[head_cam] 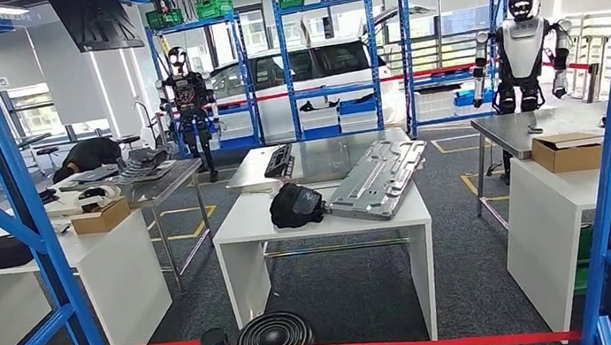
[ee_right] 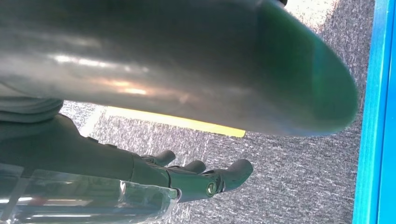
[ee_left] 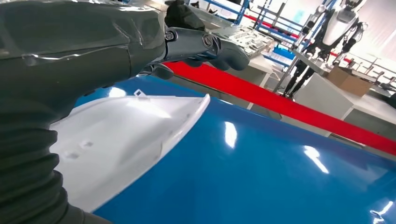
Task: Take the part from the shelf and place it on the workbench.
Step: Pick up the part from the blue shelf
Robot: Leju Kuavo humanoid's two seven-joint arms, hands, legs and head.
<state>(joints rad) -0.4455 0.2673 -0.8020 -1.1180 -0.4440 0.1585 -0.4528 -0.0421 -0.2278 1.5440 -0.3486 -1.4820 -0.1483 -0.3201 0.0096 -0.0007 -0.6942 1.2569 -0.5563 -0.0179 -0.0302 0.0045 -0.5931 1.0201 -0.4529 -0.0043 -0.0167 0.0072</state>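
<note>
My left hand (ee_left: 205, 46) hangs just above the glossy blue shelf (ee_left: 280, 177), its fingers stretched out and holding nothing, right beside the white part (ee_left: 121, 140) that lies flat on that shelf. My right hand (ee_right: 205, 179) is over the grey carpet (ee_right: 303, 177) next to a blue upright (ee_right: 376, 116), fingers loosely extended and empty. Ahead, past the red tape (head_cam: 396, 343), stands the white workbench (head_cam: 246, 225) carrying a silver panel (head_cam: 379, 179) and a black bag (head_cam: 295, 205).

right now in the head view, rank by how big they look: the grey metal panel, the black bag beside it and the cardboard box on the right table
1. grey metal panel
2. cardboard box
3. black bag, which looks close to the box in size, so that order is unsure
</note>
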